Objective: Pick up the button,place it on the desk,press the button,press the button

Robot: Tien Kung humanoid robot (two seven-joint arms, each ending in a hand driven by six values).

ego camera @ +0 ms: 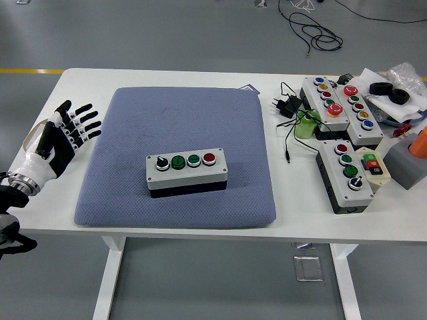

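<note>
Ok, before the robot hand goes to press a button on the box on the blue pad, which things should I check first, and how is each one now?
1. Button box lies flat on the blue pad: ok.
2. All four controls face up: black knob, two green buttons, red button: ok.
3. Left robot hand is empty, fingers spread: ok.
4. Left robot hand is over the box: not ok, it is at the table's left side, beside the pad.
5. Path from hand to box is free: ok.
6. Which button to press: cannot tell.
</note>
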